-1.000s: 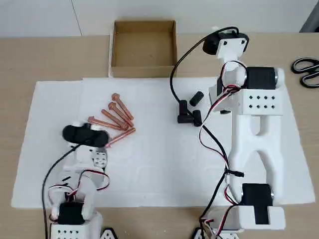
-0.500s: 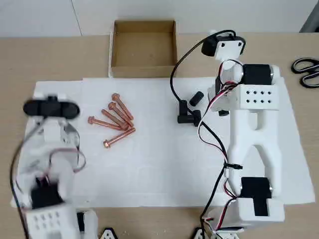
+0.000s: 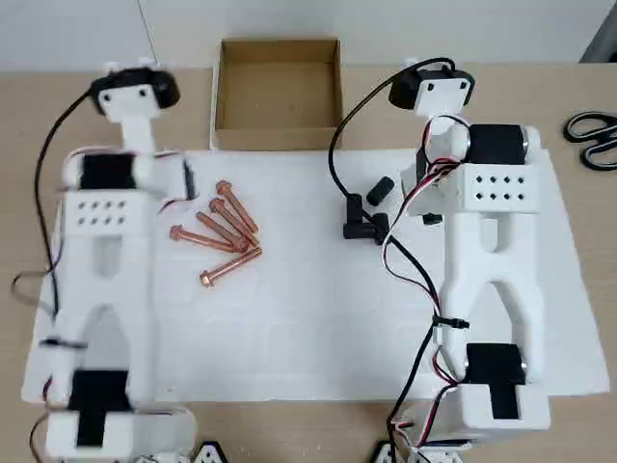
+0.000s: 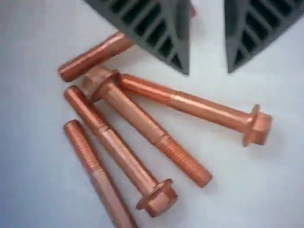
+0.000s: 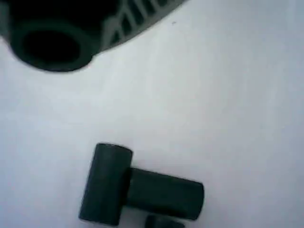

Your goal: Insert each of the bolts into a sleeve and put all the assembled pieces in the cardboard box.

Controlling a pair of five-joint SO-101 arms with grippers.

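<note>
We see the left gripper point(image 4: 206, 42) open, with its two dark jaws spread apart and holding nothing. It hangs just above the far end of the bolts point(image 3: 204, 239). There are five copper bolts, and they lie loose in a small fan on the left half of the white sheet point(image 3: 289, 318). In the left wrist view some of them touch and cross each other. One bolt lies a little apart from the others, with its head toward the left in the high view. The left arm is stretched out along the left side of the sheet.

The right gripper point(image 5: 71, 28) is closed on one black sleeve point(image 5: 45, 47), which it holds above the sheet. The open end of this sleeve points toward the right wrist camera. Under it, the other sleeves point(image 5: 142, 190) lie on the sheet. Two of them touch and form a T shape, and a further dark piece is just beside them. In the high view they are near the middle of the sheet, to the left of the right arm.

The box point(image 3: 278, 140) stands at the far edge of the sheet, between the two arms. A pair of scissors point(image 3: 593, 135) lies on the table point(image 3: 29, 125) at the far right.
</note>
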